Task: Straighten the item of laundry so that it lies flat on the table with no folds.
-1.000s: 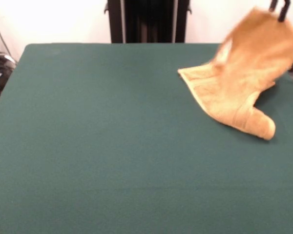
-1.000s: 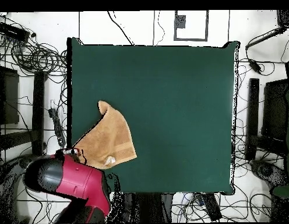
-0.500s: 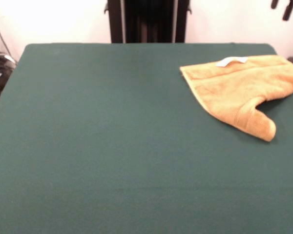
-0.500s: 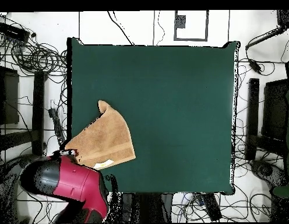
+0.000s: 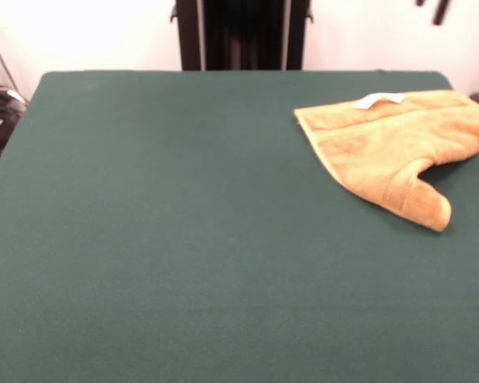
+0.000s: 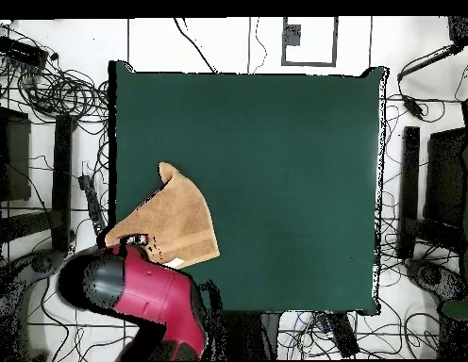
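Dark green cloth covers the table (image 5: 184,239), which fills nearly the whole front view below a white wall (image 5: 88,32) and a black column (image 5: 241,33). We find the towel (image 5: 395,152) lying at the far right of the table in this view, its right end reaching the table's edge. It is not flat: the near tip is rolled into a rounded lobe, and a doubled layer shows along the left border. We also see a small white tag (image 5: 379,100) on its far edge. At the top right, two dark tips of the pincer (image 5: 431,8) enter from above, well clear of the towel and holding nothing; so little of them shows that we cannot tell how far apart they stand.

From overhead, we see the towel (image 6: 172,222) as a rough triangle near one side edge of the table (image 6: 275,170), its narrow point toward the top of the picture. The red and black arm (image 6: 139,302) overlaps the towel's wide end at the table's corner and hides the pincer itself. This view shows the cables (image 6: 49,85) and black equipment (image 6: 436,189) on the floor around the table; only the front view shows the rolled tip in relief.
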You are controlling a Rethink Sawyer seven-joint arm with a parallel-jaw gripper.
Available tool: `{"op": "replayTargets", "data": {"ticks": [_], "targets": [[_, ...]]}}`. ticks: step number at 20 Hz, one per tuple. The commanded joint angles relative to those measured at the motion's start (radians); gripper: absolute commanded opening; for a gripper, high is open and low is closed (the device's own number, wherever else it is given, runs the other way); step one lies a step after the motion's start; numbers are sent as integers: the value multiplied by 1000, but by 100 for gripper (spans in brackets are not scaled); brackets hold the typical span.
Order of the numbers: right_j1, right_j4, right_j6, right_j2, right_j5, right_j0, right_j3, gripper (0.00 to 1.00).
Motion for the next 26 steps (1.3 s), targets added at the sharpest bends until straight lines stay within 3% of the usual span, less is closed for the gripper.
{"op": "replayTargets", "data": {"ticks": [1, 3, 6, 11, 19, 21, 26], "targets": [[30, -75, -84, 62, -70, -211, -25, 100], [65, -44, -46, 127, -114, -263, -39, 100], [182, 16, 124, 156, -141, -266, -115, 100], [380, 100, 399, 78, -85, -178, -274, 100], [538, 235, 687, -45, 22, -65, -426, 100], [548, 239, 666, -46, 19, -65, -442, 100], [508, 190, 382, 83, -92, -202, -408, 100]]}}
